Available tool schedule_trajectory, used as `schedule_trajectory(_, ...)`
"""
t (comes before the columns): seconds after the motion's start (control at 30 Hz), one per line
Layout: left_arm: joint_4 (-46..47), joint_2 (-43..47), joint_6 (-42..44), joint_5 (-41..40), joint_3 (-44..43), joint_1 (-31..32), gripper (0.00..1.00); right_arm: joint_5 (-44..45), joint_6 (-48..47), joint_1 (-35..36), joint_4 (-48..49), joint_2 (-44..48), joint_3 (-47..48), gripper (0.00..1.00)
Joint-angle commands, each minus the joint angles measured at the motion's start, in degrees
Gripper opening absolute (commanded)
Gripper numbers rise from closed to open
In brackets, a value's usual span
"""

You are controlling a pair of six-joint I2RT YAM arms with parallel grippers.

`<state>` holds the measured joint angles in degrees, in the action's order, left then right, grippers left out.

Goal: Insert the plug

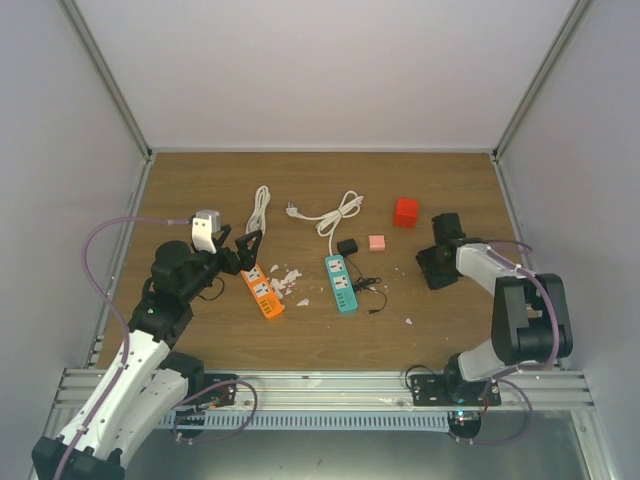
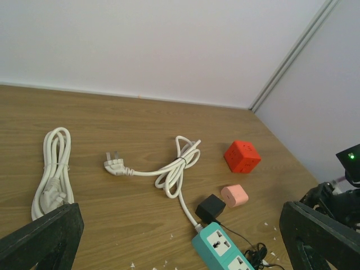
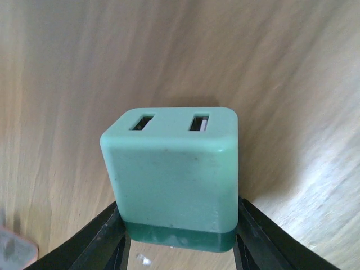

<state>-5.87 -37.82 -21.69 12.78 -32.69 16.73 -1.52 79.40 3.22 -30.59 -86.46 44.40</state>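
A small black boxy adapter lies on the table by the far end of the teal power strip [image 1: 341, 283]. Its thin black wire [image 1: 368, 290] is bundled to the strip's right. The left wrist view shows the black adapter touching the strip's end [image 2: 222, 247]. My left gripper [image 1: 245, 250] is open and empty above the orange power strip [image 1: 262, 290], left of the black adapter, its fingers [image 2: 45, 239] wide apart. My right gripper [image 3: 177, 230] is shut on the plug, a pale green two-slot adapter block [image 3: 171, 174], low over the table at the right [image 1: 437, 268].
A pink adapter [image 1: 377, 242] and a red cube socket [image 1: 405, 212] lie right of the black adapter. The teal strip's coiled white cord [image 1: 340, 212] ends in a white plug [image 2: 114, 165]. Another bundled white cord [image 1: 260, 208] lies far left. White scraps litter the wood.
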Motion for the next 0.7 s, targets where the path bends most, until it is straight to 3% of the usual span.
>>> schedule_trajectory(0.0, 1.32, 0.03, -0.54, -0.26, 0.15, 0.18, 0.99, 5.77, -8.97, 6.96, 2.57, -0.28, 3.79, 0.34)
schedule_trajectory(0.23, 1.78, -0.38, -0.88, 0.10, 0.57, 0.18, 0.99, 6.97, -29.24, 18.11, 13.53, -1.22, 3.57, 0.35)
schedule_trajectory(0.43, 4.28, -2.21, -1.16, 5.19, 1.36, 0.15, 0.99, -4.74, -46.46, 25.99, 31.60, 8.63, -8.20, 0.29)
schedule_trajectory(0.67, 10.60, -10.32, -3.95, 21.51, 1.85, 1.07, 0.99, 4.29, -55.66, 41.86, 28.62, 17.76, -9.93, 0.26)
